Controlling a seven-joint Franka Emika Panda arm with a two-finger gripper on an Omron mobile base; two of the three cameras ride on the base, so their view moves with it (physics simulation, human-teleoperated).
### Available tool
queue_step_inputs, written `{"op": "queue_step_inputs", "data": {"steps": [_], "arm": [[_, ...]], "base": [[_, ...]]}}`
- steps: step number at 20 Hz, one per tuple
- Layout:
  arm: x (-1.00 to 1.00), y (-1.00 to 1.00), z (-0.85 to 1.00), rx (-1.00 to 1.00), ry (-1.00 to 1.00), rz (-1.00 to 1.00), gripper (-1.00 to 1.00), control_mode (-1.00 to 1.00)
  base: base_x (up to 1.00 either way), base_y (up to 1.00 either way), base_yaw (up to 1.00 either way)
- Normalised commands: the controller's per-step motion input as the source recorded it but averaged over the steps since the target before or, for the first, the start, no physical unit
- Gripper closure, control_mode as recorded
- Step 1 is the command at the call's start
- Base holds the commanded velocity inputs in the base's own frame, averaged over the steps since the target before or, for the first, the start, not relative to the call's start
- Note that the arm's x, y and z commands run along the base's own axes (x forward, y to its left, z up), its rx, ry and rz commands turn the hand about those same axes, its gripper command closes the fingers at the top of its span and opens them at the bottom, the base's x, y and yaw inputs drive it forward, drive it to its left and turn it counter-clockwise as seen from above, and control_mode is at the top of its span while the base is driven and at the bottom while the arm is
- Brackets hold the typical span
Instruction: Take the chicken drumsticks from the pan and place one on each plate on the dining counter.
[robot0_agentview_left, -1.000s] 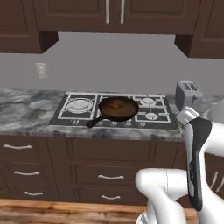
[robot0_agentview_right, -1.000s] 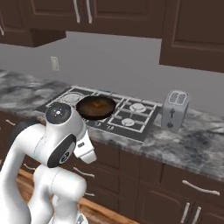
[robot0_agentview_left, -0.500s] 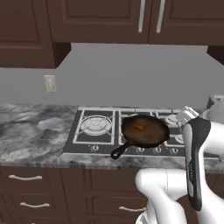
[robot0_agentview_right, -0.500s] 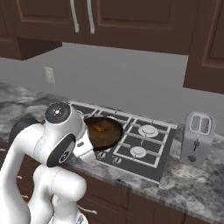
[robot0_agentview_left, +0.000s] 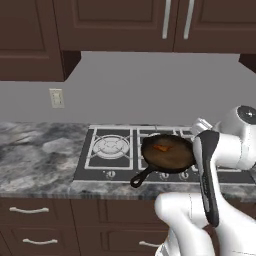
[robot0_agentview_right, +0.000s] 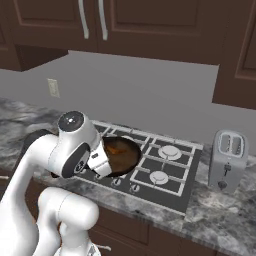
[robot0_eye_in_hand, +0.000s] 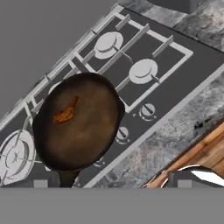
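Round dark cast-iron skillet (robot0_agentview_left: 168, 153) sits on the black gas hob (robot0_agentview_left: 150, 152), short handle toward the counter edge, so it's reachable from the front. Orange-brown glazed drumstick meat (robot0_eye_in_hand: 66, 113) lies inside the skillet, far side. Arm is folded high, hand camera looking down on it. Gripper state: can't tell. Silver toaster (robot0_agentview_right: 227, 161) stands right of the hob.

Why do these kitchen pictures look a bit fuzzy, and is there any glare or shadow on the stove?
Left base view: soft and even, no glare on the pan. Right base view: the toaster looks evenly lit, with no bright glare. Hand view: no blurrier than the others, drumstick's shape clearest here; hob lines slant because the camera is tilted.
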Motion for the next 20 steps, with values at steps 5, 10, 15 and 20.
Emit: {"op": "queue_step_inputs", "data": {"steps": [5, 10, 15, 20], "arm": [[0.88, 0.0, -0.27, -0.05, 0.18, 0.01, -1.0, -1.0], [0.83, 0.0, -0.66, 0.04, 0.34, 0.02, -1.0, -1.0], [0.71, 0.0, -0.48, 0.18, 0.22, -0.04, -1.0, -1.0], [0.82, 0.19, -0.33, 0.16, 0.0, -0.12, -1.0, -1.0]], "base": [[0.0, 0.0, 0.0], [0.0, 0.0, 0.0], [0.0, 0.0, 0.0], [0.0, 0.0, 0.0]]}}
